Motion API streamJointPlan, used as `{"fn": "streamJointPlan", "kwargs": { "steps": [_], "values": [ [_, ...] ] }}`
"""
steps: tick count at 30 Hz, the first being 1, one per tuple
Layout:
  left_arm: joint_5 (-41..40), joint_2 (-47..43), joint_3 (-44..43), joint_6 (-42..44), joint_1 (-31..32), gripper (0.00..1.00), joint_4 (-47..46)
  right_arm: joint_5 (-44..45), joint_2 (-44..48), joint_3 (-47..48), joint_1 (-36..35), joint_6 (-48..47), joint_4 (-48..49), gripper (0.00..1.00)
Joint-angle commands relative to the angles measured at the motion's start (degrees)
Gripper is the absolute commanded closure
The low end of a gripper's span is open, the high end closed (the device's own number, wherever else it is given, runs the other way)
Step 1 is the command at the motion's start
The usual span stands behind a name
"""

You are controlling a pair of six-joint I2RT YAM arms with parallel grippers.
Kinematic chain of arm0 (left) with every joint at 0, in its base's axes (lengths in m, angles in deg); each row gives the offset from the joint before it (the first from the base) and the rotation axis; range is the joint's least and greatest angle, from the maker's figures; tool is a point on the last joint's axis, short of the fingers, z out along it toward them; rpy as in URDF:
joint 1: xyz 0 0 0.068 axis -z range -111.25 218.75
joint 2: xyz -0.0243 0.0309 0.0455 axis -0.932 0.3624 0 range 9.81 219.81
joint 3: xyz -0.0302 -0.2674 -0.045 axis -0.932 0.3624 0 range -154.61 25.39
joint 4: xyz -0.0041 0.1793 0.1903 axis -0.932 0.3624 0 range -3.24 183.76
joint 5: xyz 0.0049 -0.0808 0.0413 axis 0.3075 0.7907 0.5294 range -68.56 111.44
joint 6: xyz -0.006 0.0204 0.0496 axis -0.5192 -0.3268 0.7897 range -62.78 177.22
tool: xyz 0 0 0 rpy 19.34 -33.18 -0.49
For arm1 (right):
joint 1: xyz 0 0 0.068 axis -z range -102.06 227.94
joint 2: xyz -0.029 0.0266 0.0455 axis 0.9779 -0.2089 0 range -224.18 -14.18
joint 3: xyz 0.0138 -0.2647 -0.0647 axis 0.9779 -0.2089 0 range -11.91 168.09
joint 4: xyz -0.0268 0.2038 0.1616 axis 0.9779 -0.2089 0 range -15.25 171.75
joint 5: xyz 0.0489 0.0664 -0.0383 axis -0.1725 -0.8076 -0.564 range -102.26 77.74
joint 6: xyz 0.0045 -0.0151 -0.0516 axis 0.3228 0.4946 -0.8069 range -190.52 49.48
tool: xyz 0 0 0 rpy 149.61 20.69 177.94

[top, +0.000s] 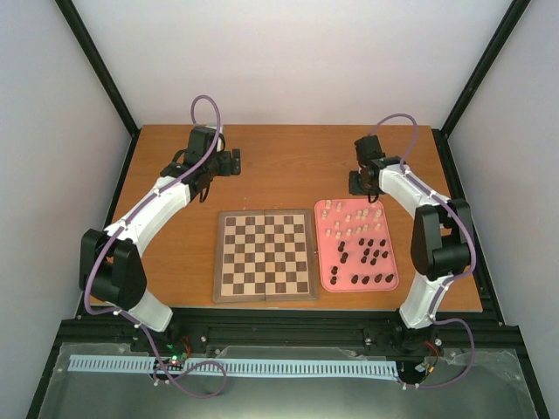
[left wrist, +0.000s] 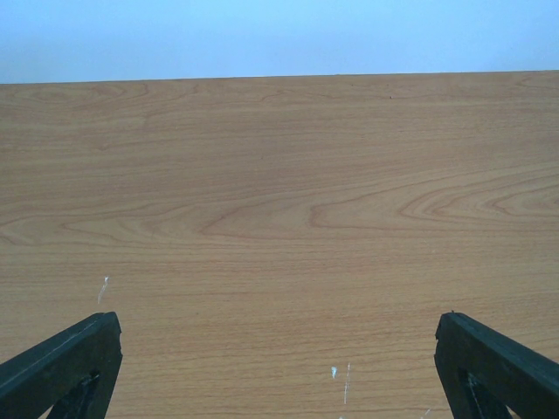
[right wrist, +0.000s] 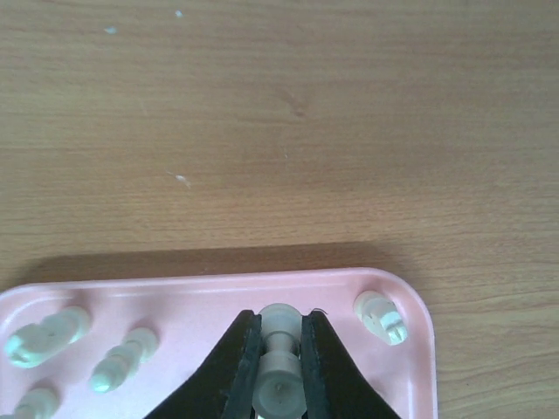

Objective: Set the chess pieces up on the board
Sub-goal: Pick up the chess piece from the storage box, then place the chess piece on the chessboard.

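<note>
The wooden chessboard (top: 265,256) lies bare in the middle of the table. To its right, cream chess pieces (top: 349,214) and dark chess pieces (top: 367,257) stand in a pink tray (top: 322,262). My right gripper (top: 360,183) is at the tray's far edge. In the right wrist view it (right wrist: 279,336) is shut on a cream piece (right wrist: 279,325) just inside the tray's rim (right wrist: 201,284). Other cream pieces (right wrist: 382,316) stand either side of it. Beyond the far left corner of the board, my left gripper (top: 234,162) is open over bare table, its fingers (left wrist: 70,358) wide apart.
White walls and black frame posts (top: 100,65) close in the wooden table (top: 288,157) at the back and sides. A black rail (top: 288,332) runs along the near edge by the arm bases.
</note>
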Motion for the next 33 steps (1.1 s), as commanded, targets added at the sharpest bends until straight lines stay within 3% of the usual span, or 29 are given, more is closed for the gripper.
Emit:
{"fn": "streamJointPlan", "kwargs": {
  "steps": [1, 15, 33],
  "values": [
    [-0.2, 0.0, -1.6, 0.7, 0.2, 0.0, 0.6, 0.2, 2.6, 3.2, -2.9, -0.5, -2.0, 0.88],
    [-0.3, -0.8, -1.2, 0.7, 0.3, 0.0, 0.8, -1.2, -6.1, 14.8, -16.5, -0.9, -5.1, 0.88],
    [-0.1, 0.1, -1.4, 0.6, 0.3, 0.0, 0.6, -2.5, -7.8, 7.9, -25.7, 1.3, -3.8, 0.88]
  ]
}}
